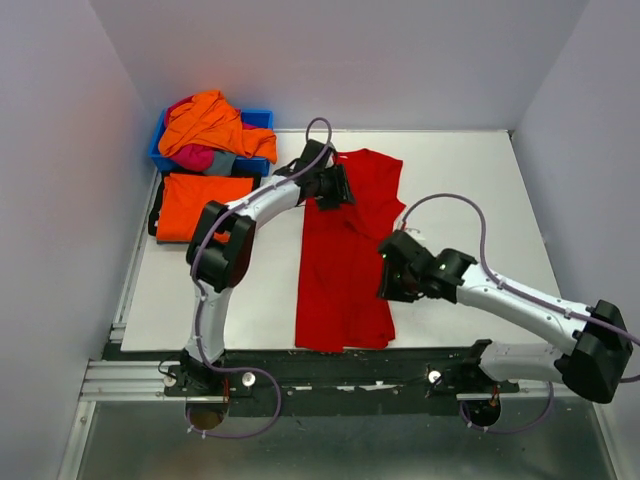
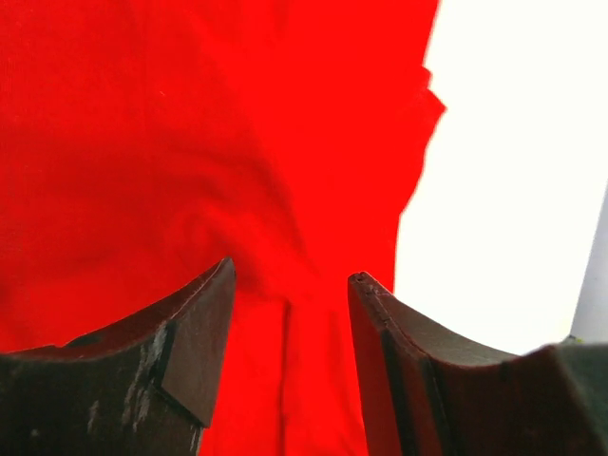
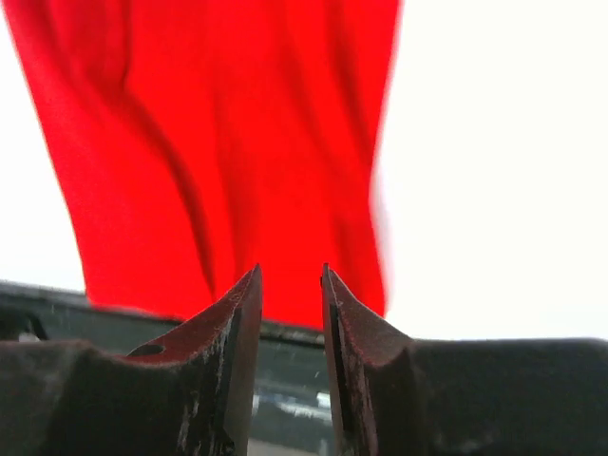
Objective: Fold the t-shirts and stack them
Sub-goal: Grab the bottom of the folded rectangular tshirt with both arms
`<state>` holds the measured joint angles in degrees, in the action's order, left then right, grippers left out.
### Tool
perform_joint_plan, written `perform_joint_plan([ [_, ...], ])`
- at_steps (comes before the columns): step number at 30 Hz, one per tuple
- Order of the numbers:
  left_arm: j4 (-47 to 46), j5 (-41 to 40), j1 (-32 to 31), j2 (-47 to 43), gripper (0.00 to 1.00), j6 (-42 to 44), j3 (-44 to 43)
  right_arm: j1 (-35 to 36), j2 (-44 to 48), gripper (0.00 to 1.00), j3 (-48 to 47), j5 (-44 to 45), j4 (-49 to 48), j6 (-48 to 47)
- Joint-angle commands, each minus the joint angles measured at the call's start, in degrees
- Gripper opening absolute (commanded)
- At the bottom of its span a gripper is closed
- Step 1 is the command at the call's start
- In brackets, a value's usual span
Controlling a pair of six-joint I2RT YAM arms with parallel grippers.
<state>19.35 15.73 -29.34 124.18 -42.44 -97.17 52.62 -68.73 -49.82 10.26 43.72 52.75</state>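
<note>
We see the bright red cotton t-shirt (image 1: pixel 345 255) lying as a long narrow strip mid white table (image 1: pixel 470 190), likely so both arms reach it for a cross-fold. Over its far end, left gripper (image 2: pixel 290 275) has jaws apart and empty. At its right edge, right gripper (image 3: pixel 290 271) is parted and empty too (cloth soft, faintly creased). The flat-folded orange t-shirt (image 1: pixel 200 205) far left is presumably the stack base.

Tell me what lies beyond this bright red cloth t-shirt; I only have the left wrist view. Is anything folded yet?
Observer: Yes, a folded orange t-shirt lies at the table's far left, beside the blue plastic bin.
Operator: Anything in the bin?
Observer: A heap of orange, pink and grey shirts.
Operator: And the right gripper?
Observer: The right gripper is open and empty at the red t-shirt's right edge.
</note>
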Motion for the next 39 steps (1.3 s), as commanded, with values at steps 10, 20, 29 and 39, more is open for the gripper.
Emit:
perform_joint_plan([
  [10, -4.0, -6.8, -10.5, -33.7, 0.64, 1.0, 31.7, -29.5, -13.8, 0.36, -4.7, -9.9, -12.5, -15.9],
  [20, -4.6, -9.6, -24.4, -40.6, 0.64, -5.2, 45.5, -32.7, -29.7, 0.37, -14.9, -14.4, -16.2, -16.8],
  [29, -4.2, -10.9, -28.9, -40.0, 0.65, -8.3, 48.3, -33.4, -37.9, 0.33, -19.6, -14.0, -16.7, -17.0],
  [39, -4.1, -10.7, -33.1, -34.2, 0.53, -9.5, 48.6, -34.3, -41.5, 0.01, -21.5, -13.1, -16.2, -16.9],
])
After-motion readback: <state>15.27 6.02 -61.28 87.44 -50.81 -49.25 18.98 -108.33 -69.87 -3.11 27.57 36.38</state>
